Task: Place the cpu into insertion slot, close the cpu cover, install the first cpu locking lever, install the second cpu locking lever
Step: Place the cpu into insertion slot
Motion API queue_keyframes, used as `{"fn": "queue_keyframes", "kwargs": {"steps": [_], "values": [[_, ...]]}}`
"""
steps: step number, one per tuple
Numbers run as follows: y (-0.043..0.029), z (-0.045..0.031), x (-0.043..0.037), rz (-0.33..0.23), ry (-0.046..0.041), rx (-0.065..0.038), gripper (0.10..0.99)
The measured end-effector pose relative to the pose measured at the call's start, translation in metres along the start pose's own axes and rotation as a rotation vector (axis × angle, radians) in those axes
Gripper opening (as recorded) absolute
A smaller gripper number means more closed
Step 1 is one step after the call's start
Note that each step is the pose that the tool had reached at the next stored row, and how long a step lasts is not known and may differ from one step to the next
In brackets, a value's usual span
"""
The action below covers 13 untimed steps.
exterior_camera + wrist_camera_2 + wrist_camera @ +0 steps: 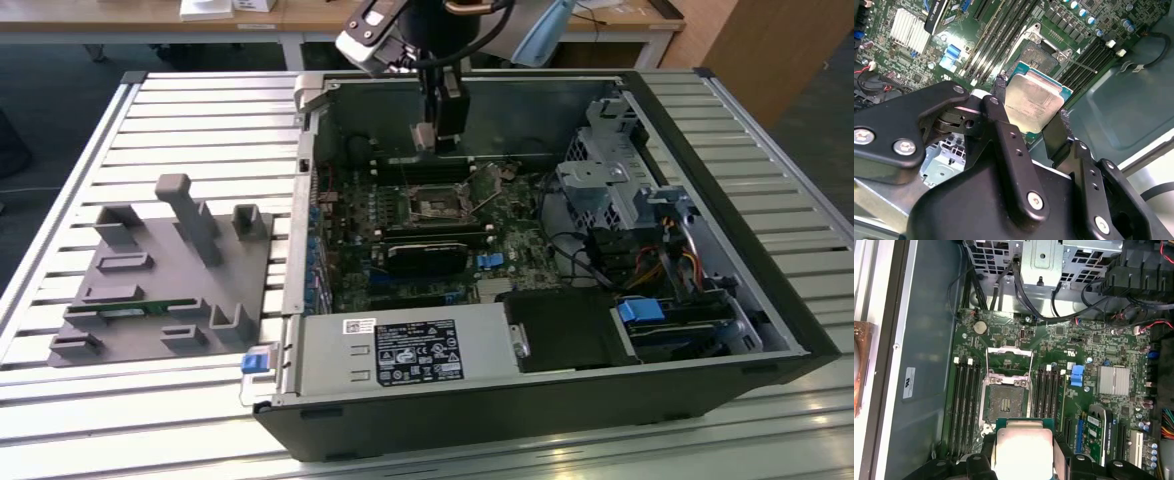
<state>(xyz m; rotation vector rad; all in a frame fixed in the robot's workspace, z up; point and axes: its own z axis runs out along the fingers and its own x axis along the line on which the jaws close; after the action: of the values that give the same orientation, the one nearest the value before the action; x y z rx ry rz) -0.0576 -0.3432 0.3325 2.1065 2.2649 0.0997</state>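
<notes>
The hand (pixel 1031 105) grips the cpu (pixel 1036 92) by two edges above the empty insertion slot (pixel 1006 402); the cpu cover (pixel 1009 352) stands open, so insertion, cover closure and both levers are not yet done.

The flat square cpu (pixel 1034 100) had a pale silver-grey metal top and a green edge, the gripper (pixel 1032 104) was matte black, the broad circuit-patterned motherboard (pixel 1054 340) was green with a blue connector (pixel 1077 375), and the square insertion slot (pixel 1005 402) was dark-centred with a silver rim.
</notes>
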Motion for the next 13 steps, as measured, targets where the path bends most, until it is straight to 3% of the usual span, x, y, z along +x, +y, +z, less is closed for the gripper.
{"fn": "queue_keyframes", "kwargs": {"steps": [13], "values": [[-0.0002, 0.0025, 0.0000, 0.017, -0.0013, 0.000, 0.541]]}}
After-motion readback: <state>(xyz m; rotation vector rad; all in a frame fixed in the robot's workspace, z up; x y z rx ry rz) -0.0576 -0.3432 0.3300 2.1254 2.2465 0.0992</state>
